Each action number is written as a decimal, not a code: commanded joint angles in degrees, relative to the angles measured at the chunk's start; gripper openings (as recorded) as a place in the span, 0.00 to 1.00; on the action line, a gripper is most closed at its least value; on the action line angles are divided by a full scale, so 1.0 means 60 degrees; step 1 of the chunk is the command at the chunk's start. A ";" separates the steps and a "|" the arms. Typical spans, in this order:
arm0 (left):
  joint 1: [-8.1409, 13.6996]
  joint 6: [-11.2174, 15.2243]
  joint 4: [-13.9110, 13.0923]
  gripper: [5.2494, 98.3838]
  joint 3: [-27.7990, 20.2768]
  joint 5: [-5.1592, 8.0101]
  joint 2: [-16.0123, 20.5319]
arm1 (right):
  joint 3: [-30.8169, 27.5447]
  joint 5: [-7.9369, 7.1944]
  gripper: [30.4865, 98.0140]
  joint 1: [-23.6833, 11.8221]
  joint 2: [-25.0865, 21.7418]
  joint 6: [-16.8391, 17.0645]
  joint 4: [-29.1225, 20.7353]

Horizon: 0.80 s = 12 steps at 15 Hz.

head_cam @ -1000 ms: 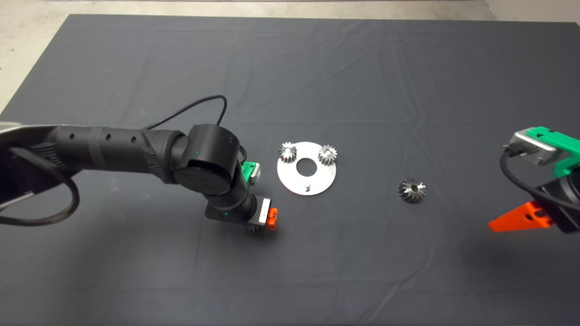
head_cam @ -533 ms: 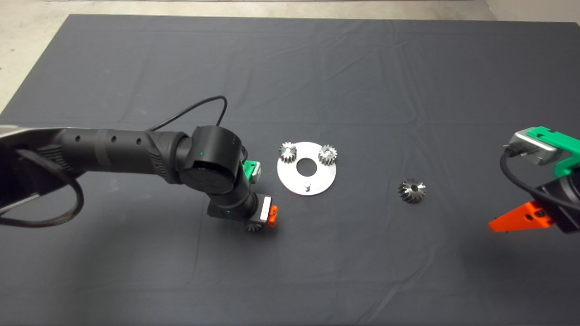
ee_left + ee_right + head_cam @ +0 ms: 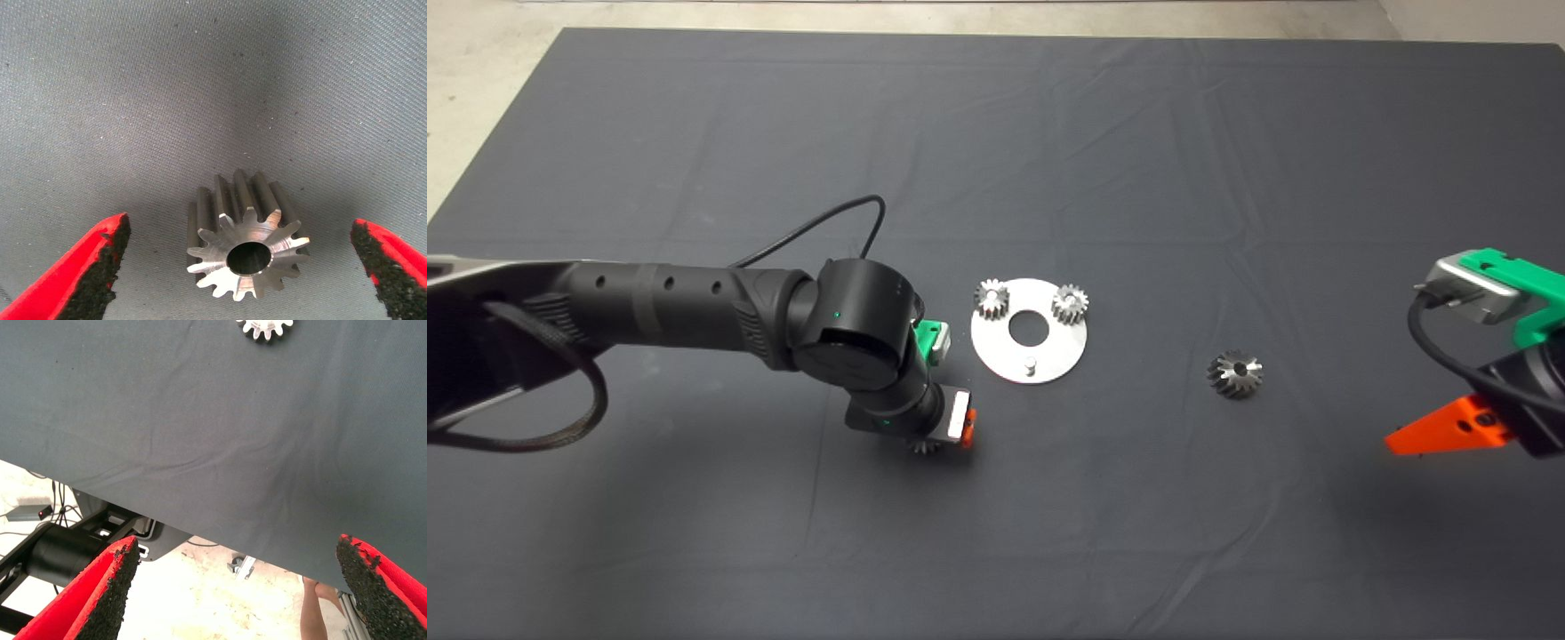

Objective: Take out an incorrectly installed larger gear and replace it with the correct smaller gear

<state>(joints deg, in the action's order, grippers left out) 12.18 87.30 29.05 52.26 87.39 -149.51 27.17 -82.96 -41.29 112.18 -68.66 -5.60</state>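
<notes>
The smaller gear (image 3: pixel 247 248) stands on the mat between the open fingers of my left gripper (image 3: pixel 240 277), touching neither pad. In the head view only its toothed edge (image 3: pixel 925 447) shows under the left gripper (image 3: pixel 941 437), in front of and left of the round silver plate (image 3: pixel 1049 351). The plate carries two small silver gears (image 3: pixel 991 298) (image 3: pixel 1069 303) and one bare peg (image 3: pixel 1030 363). On the mat right of the plate rests the larger gear (image 3: pixel 1235 373), dark and chunky. My right gripper (image 3: pixel 1445 433) waits open at the right edge.
In the right wrist view the open fingers (image 3: pixel 90 600) frame the mat's edge, with floor, a black stand (image 3: pixel 63 553) and part of a person (image 3: pixel 312 613) beyond. A pale gear's edge (image 3: pixel 265 327) shows there too.
My left arm has shifted a little to the right and toward the front, keeping its open gripper over the smaller gear. The right arm and the other gears have not moved.
</notes>
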 commanded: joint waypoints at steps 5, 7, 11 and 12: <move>-0.0158 -0.0033 0.0651 0.77 -0.0587 0.0727 0.0084 | -0.0045 -0.0002 0.70 -0.0209 -0.0040 -0.0056 -0.0328; -0.0257 -0.0033 0.0666 0.75 -0.0612 0.0727 0.0153 | -0.0034 -0.0002 0.70 -0.0209 -0.0040 -0.0056 -0.0327; -0.0257 -0.0048 0.0907 0.69 -0.0677 0.0742 0.0153 | -0.0049 -0.0002 0.70 -0.0209 -0.0055 -0.0056 -0.0342; -0.0271 -0.0033 0.0929 0.68 -0.0719 0.0742 0.0153 | -0.0046 -0.0002 0.70 -0.0209 -0.0055 -0.0056 -0.0331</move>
<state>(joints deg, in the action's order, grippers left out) 10.33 87.28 32.77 49.49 87.43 -148.87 27.17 -82.96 -41.29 112.04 -68.66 -5.60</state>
